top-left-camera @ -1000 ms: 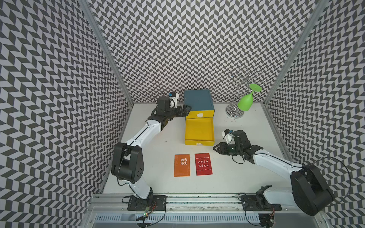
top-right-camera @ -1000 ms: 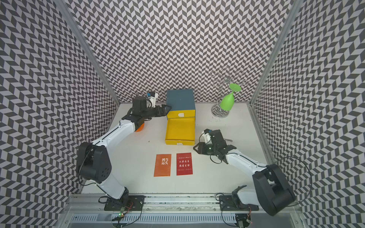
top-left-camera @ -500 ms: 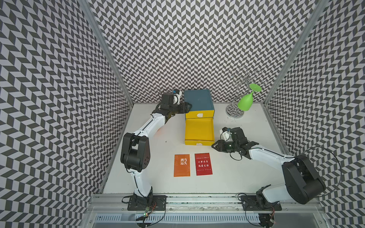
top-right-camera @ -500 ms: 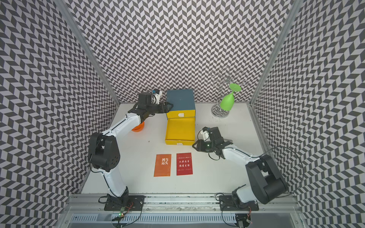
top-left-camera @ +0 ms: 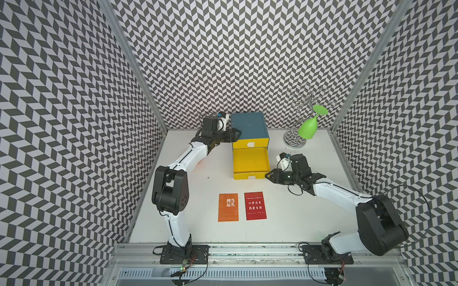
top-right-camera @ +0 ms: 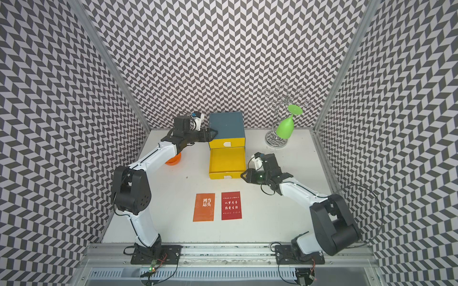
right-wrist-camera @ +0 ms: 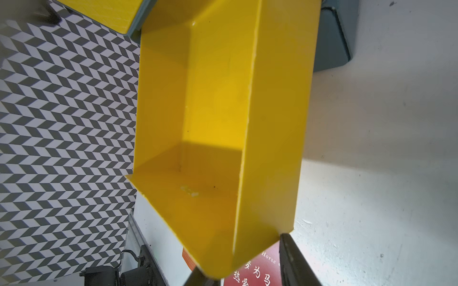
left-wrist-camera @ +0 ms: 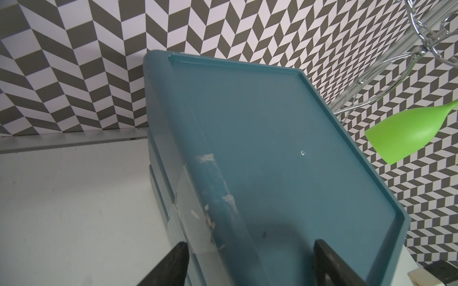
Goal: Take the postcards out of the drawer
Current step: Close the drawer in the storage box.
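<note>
The right gripper (top-left-camera: 267, 176), pinching the corner of the empty-looking shallow yellow drawer (top-left-camera: 240, 176), is risking yanking it from the teal plastic cabinet (top-left-camera: 249, 122), which the spread left gripper (top-left-camera: 236, 134) is straddling, onto the flat orange postcard (top-left-camera: 228, 207) and red postcard (top-left-camera: 255, 205) lying on the white table (top-left-camera: 297, 222).

Two postcards lie on the table: one orange card (top-left-camera: 228, 207), one red card (top-left-camera: 255, 206). One cabinet (top-left-camera: 248, 125) with two yellow drawers, one shut (top-left-camera: 250, 143), one pulled out (top-left-camera: 250, 163). One green glass (top-left-camera: 308, 127), one rack (top-left-camera: 295, 141), one orange bowl (top-right-camera: 173, 159).
</note>
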Controlling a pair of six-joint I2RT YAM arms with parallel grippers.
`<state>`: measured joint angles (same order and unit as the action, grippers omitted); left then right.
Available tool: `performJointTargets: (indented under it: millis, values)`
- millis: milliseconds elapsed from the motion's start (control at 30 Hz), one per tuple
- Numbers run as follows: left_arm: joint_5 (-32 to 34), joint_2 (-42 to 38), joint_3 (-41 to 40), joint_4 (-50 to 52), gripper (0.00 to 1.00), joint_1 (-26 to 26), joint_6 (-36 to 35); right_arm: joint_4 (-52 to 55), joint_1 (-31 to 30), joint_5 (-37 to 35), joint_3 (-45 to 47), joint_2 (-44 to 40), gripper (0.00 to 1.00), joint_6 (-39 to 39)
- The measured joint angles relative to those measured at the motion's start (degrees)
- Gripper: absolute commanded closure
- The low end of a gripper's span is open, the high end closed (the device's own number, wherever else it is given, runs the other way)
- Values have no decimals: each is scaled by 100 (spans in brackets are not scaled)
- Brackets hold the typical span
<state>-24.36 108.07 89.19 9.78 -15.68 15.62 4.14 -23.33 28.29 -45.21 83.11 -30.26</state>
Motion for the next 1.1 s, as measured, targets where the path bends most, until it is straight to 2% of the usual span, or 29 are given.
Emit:
performJointTargets:
  millis: [233,733,1100]
  values:
    - [-118,37,0,-66,19,0,-28,-39,9,-59,-157,232,61,-44]
    - [-321,101,33,-96,19,24,-59,-527,225,-426,-1163,1220,62,-308]
    - [-396,129,44,-105,19,42,-63,-1379,317,-575,-1556,1941,62,-1038]
